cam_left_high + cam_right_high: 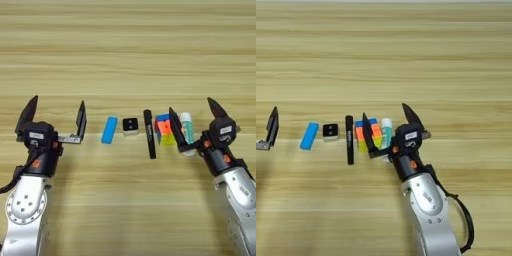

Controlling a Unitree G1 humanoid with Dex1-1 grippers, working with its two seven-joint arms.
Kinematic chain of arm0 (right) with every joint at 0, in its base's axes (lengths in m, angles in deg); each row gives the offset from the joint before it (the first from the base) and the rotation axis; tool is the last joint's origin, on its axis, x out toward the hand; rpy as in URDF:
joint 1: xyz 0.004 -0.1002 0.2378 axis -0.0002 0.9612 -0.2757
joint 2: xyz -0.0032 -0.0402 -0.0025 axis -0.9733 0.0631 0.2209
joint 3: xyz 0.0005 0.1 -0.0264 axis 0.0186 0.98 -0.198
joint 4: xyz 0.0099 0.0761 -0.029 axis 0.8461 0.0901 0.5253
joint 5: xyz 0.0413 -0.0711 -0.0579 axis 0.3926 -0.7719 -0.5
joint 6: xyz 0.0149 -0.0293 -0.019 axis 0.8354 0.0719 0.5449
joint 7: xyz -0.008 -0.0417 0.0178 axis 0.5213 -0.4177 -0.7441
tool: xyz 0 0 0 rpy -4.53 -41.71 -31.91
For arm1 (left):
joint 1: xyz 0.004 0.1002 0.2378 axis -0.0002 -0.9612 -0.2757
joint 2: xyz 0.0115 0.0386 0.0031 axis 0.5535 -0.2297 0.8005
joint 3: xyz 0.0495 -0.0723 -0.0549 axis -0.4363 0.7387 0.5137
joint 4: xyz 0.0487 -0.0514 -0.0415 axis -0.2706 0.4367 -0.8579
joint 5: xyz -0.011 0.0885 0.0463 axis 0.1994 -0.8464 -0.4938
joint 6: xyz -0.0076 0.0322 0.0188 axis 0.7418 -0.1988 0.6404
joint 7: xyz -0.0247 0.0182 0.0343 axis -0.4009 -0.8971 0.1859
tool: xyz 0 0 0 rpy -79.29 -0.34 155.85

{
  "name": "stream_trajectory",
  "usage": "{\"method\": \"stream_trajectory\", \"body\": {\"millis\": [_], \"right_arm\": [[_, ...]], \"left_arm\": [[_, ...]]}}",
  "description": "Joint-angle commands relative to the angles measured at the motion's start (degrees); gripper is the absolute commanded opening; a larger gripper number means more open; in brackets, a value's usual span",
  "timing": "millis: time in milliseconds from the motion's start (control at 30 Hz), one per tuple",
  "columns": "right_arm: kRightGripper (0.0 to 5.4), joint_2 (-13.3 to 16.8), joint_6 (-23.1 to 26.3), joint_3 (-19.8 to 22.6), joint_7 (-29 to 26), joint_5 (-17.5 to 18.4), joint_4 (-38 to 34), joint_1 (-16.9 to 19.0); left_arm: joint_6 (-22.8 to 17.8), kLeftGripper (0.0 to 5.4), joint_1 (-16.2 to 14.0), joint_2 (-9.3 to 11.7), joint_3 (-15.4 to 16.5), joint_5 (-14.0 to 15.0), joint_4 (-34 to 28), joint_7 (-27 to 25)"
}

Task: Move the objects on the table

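Left eye view: five small things lie in a row across the middle of the wooden counter (128,60). From the robot's left they are a blue block (109,130), a small black-and-white cube (130,126), a black marker pen (149,133) lying lengthwise toward the robot, a multicoloured puzzle cube (163,130) and a white-and-green glue stick (187,129). The left pincer (54,116) stands on the robot's left of the row, near the blue block but apart from it, its two black fingers spread wide and holding nothing. The right pincer (194,121) is at the right end of the row, also wide open, with one finger in front of the puzzle cube and the other out past the glue stick, so the stick sits between them.

Right eye view: the same row sits further left in the picture, and only one finger of the left pincer shows at the edge. The right pincer (387,122) straddles the glue stick (386,129); its inner finger is still well above the puzzle cube (366,134), touching nothing.

The step in hand looks like a grasp of the puzzle cube. To do it well, the inner finger should slip cleanly into the gap beside the cube, low to the counter, and the close should be slow and centred, since the cube may turn or nudge its neighbour.
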Motion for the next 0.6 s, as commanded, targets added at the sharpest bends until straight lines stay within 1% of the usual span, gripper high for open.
{"method": "stream_trajectory", "body": {"millis": [33, 100, 267, 500, 600], "right_arm": [[5.37, -0.38, 2.4, -1.49, 0.45, -1.89, 2.21, -1.93], [5.37, -0.73, 3.9, -1.77, 1.49, -3.24, 3.57, -2.89], [5.37, -0.99, 6.41, -3.0, 1.78, -4.99, 5.38, -4.43], [5.37, -0.95, 8.51, -5.72, 0.43, -5.86, 6.56, -4.55], [5.37, -0.97, 9.6, -5.89, 1.35, -6.79, 7.19, -4.44]], "left_arm": [[0.04, 5.4, 0.48, 0.0, -0.14, -0.69, 0.95, 0.18], [0.15, 5.4, 0.64, -0.13, -0.23, -0.83, 1.09, 0.26], [-0.04, 5.4, 1.02, -0.34, -0.34, -1.05, 1.0, 0.45], [-0.21, 5.4, 1.27, -0.44, -0.46, -1.07, 0.94, 0.41], [-0.35, 5.4, 1.03, -0.57, -0.67, -1.14, 0.49, 0.43]]}}
